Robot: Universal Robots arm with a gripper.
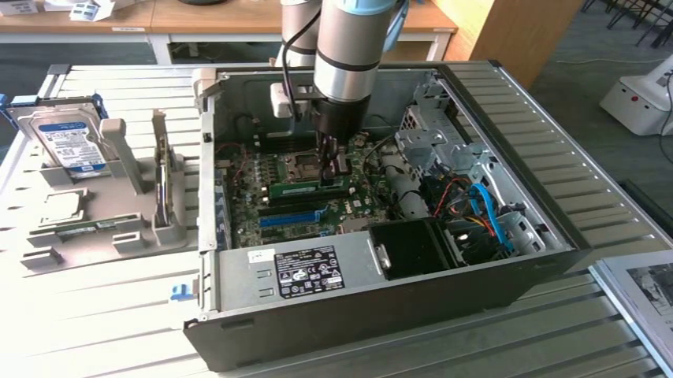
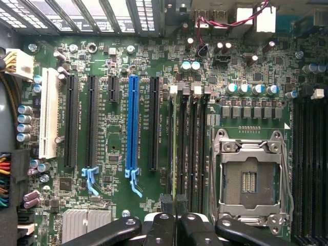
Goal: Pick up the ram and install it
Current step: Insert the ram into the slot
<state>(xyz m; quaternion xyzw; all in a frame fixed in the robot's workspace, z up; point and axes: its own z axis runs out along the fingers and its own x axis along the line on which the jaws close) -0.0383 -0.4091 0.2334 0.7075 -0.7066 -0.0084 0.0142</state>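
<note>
The long, thin green circuit-board ram (image 1: 303, 187) stands on edge in a slot of the green motherboard (image 1: 352, 206), near the middle of the open black computer case (image 1: 347, 315); it lies between the empty silver processor socket (image 2: 248, 182) and the long blue expansion slot (image 2: 133, 123). The black gripper (image 1: 336, 175) reaches straight down into the case; its fingers (image 2: 165, 205) stand almost together, pinched on the ram's upper edge at the end nearer the exterior view's right. On the slatted white table (image 1: 116, 315), beside the case's edge on the exterior view's left, a grey moulded holder (image 1: 105, 236) carries a silver hard drive with a blue-white label (image 1: 65, 138), upright at its far edge, and a small square silver processor chip (image 1: 63, 206) lying flat nearer its middle.
</note>
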